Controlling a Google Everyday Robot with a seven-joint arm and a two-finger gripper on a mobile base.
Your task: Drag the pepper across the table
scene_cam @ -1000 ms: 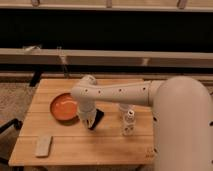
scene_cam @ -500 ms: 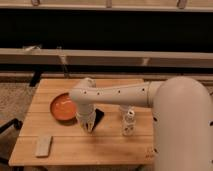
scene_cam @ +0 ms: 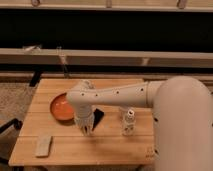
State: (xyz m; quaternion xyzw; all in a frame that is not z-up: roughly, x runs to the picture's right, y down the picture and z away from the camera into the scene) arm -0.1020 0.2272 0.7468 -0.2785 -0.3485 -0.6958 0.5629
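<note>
My gripper points down at the table, just in front of the orange bowl and left of the flat black phone. The white arm reaches in from the right and ends at the gripper. The gripper is shut. The pepper is hidden; I cannot tell whether it lies under or in the gripper.
A small white bottle stands upright right of the phone. A flat grey block lies near the front left corner. Behind the table run a rail and a dark wall. The arm's bulky body covers the right side.
The gripper has moved left, off the phone, and a little toward the front edge, ending beside the bowl. The phone, bowl, bottle and block have not moved.
</note>
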